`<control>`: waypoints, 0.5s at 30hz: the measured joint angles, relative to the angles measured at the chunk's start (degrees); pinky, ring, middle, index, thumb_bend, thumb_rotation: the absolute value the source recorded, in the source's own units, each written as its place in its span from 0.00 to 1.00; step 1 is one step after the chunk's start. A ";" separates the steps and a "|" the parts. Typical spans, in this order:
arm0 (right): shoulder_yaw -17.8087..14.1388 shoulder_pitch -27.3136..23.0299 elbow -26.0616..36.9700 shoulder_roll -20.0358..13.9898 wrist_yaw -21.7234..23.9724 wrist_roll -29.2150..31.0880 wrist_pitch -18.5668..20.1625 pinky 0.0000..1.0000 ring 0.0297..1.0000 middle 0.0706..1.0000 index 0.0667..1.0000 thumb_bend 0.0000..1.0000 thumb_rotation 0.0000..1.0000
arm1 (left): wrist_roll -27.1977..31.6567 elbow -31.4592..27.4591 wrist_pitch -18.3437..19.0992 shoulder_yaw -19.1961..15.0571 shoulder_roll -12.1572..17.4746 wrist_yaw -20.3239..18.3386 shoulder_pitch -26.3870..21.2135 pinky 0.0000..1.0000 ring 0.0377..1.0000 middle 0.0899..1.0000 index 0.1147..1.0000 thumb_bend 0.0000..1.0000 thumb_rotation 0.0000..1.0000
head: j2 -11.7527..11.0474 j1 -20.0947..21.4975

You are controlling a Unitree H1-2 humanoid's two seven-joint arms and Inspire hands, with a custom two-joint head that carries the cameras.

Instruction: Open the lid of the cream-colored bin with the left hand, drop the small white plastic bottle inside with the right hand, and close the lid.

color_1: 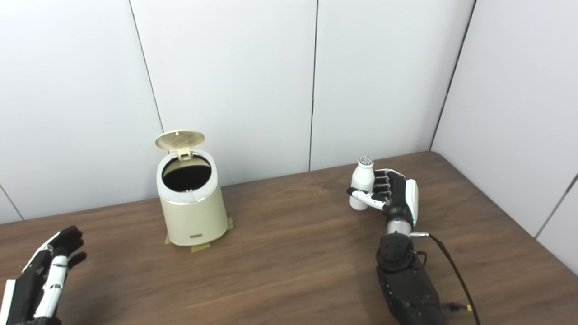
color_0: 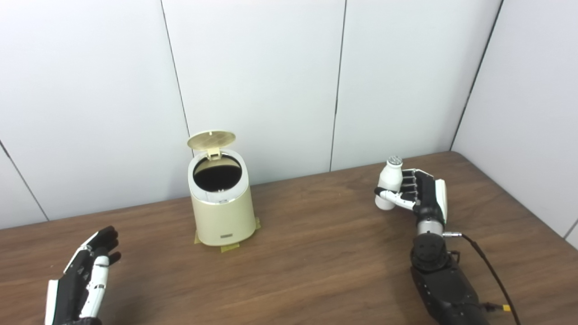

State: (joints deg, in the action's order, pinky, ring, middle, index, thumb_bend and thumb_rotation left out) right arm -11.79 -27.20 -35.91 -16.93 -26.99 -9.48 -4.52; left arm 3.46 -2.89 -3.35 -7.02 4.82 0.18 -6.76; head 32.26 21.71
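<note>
Bin (color_0: 221, 212) interior dark — contents unseen; lid (color_0: 211, 140) up. Right robot hand (color_0: 417, 194) grips upright white bottle (color_0: 389, 183). Left robot hand (color_0: 86, 277) released — partly cut off.

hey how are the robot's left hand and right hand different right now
The left hand is open and holds nothing, while the right hand is shut on the small white bottle. The left hand sits at the near left corner of the table, short of the bin with its lid up; the right hand is farther back on the right, well apart from the bin. Both have black fingers and white shells.
</note>
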 measured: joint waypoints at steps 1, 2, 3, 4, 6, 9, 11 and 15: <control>0.04 0.00 0.00 0.00 0.00 -0.01 0.00 0.41 0.44 0.46 0.45 0.51 0.13 | 0.00 0.00 0.00 0.00 0.00 0.00 0.00 0.79 0.84 0.80 0.78 0.12 0.53 | 0.00 0.00; 0.05 0.00 0.00 0.00 0.00 0.00 -0.04 0.41 0.44 0.47 0.45 0.51 0.12 | -0.04 0.00 0.00 0.00 0.01 0.00 0.00 0.79 0.84 0.80 0.78 0.12 0.53 | 0.00 0.00; 0.06 0.00 0.00 0.01 0.00 0.02 -0.11 0.41 0.45 0.46 0.44 0.52 0.06 | -0.09 0.00 0.00 0.00 0.01 0.01 0.00 0.79 0.84 0.80 0.78 0.12 0.54 | -0.09 0.00; 0.07 0.00 0.01 0.01 0.00 0.02 -0.16 0.42 0.46 0.47 0.43 0.52 0.03 | -0.13 0.00 0.00 0.01 0.01 0.01 0.00 0.80 0.84 0.80 0.78 0.12 0.54 | -0.09 -0.09; 0.08 0.04 0.54 0.04 0.23 0.18 0.11 0.45 0.49 0.48 0.42 0.52 0.01 | -0.15 0.00 -0.02 0.03 0.01 0.01 0.00 0.80 0.84 0.81 0.78 0.12 0.56 | 0.00 -0.17; 0.22 0.36 3.30 0.11 1.55 0.52 1.32 0.45 0.48 0.46 0.43 0.52 0.00 | -0.15 0.00 -0.02 0.04 -0.04 0.03 0.00 0.80 0.84 0.80 0.77 0.12 0.56 | -0.09 -0.26; 0.37 0.36 4.98 0.11 2.33 0.61 1.96 0.45 0.47 0.46 0.44 0.53 0.00 | -0.15 0.01 -0.04 0.07 -0.18 0.04 0.00 0.79 0.83 0.80 0.78 0.12 0.56 | -0.09 -0.35; 0.94 0.46 8.35 0.30 2.77 0.47 3.48 0.42 0.44 0.44 0.46 0.52 0.00 | -0.46 0.12 -0.15 0.21 -0.27 0.05 0.00 0.77 0.83 0.80 0.77 0.13 0.55 | -0.26 -0.79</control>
State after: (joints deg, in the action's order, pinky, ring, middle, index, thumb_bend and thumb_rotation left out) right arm -10.85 -26.74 -27.56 -16.62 -24.22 -9.02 -1.04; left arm 3.01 -2.77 -3.50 -6.80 4.55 0.23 -6.76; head 31.99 20.92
